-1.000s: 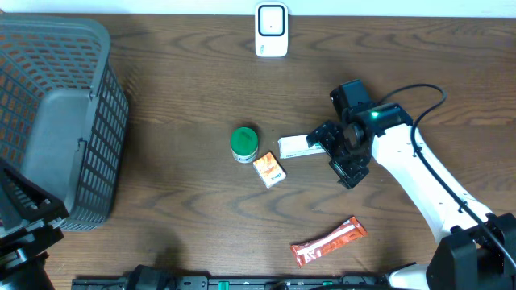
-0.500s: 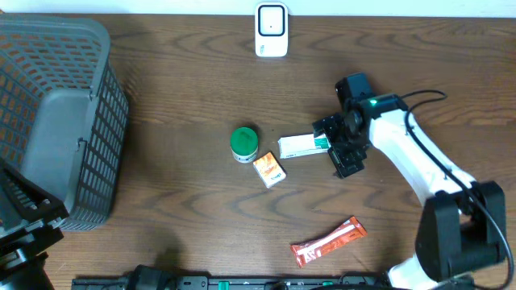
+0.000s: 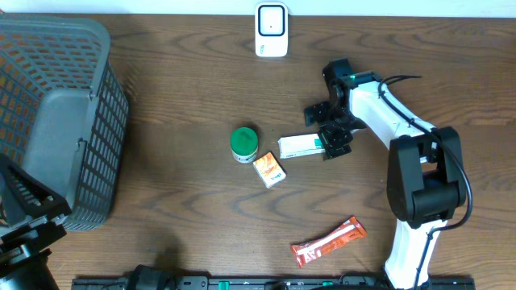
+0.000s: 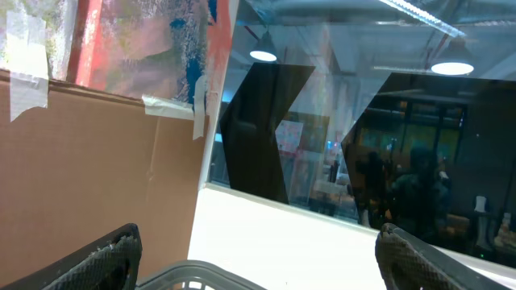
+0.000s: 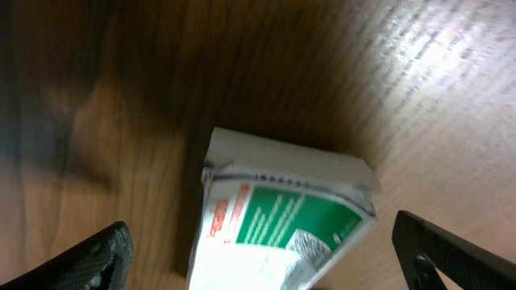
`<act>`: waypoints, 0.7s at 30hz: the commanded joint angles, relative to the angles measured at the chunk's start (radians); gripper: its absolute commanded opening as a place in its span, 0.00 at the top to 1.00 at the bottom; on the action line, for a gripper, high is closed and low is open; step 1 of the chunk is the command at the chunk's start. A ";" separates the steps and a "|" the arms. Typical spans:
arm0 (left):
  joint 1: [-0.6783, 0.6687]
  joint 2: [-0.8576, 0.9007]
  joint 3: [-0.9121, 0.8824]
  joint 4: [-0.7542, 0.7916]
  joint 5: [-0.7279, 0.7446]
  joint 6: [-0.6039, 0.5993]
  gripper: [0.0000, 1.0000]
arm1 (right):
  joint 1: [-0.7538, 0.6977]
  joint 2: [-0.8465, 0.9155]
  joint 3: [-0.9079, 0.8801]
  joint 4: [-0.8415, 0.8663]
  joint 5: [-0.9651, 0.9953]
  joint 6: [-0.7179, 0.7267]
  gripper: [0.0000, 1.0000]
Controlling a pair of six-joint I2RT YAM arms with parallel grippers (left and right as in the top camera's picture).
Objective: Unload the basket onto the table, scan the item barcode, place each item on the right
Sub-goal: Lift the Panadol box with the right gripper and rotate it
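Clock reference: overhead view, 12 o'clock taken at the table (image 3: 185, 89) edge where the scanner stands.
Item: a white-and-green box (image 3: 300, 146) is laid flat just to the 3 o'clock side of the table's middle, with its long axis running 9 to 3 o'clock.
Right gripper (image 3: 325, 129): it is held low over the 3 o'clock end of the box, with the jaws spread wide apart. In the wrist view one finger (image 5: 97, 258) is seen on each side of the box end, and wood is visible between fingers and box. Nothing is gripped.
Box print: a green panel and red lettering are seen. A small dark patch is noted near the end; whether it is the barcode cannot be told.
Scanner (image 3: 272, 31): white, placed at 12 o'clock, well apart from the box.
Jar (image 3: 243, 143): green-lidded, near the 9 o'clock end of the box.
Orange packet (image 3: 269, 170): at 7 o'clock of the box, near the jar.
Red wrapper (image 3: 328, 242): at 5 o'clock of the table.
Basket (image 3: 97, 121): grey, at 9 o'clock.
Left gripper (image 4: 258, 242): at 8 o'clock, jaws wide apart and empty, aimed off the table at cardboard (image 4: 97, 153) and a window (image 4: 363, 153).
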State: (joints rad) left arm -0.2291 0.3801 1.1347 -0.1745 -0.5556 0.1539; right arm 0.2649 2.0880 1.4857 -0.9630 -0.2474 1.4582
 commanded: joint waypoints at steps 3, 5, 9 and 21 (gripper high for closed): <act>0.006 -0.005 -0.007 0.009 -0.001 -0.007 0.09 | 0.005 0.049 0.018 0.016 0.009 0.014 0.04; 0.006 -0.005 -0.007 0.009 -0.001 -0.007 0.09 | 0.008 0.051 0.018 0.031 0.010 0.014 0.14; 0.006 -0.005 -0.007 0.009 -0.001 -0.007 0.09 | 0.016 0.052 0.018 0.058 0.010 0.003 0.23; 0.006 -0.005 -0.007 0.009 -0.001 -0.007 0.09 | 0.045 0.057 0.018 0.126 0.048 -0.054 0.60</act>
State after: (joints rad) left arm -0.2291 0.3801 1.1347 -0.1741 -0.5556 0.1539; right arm 0.3000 2.1273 1.4952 -0.8536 -0.2279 1.4448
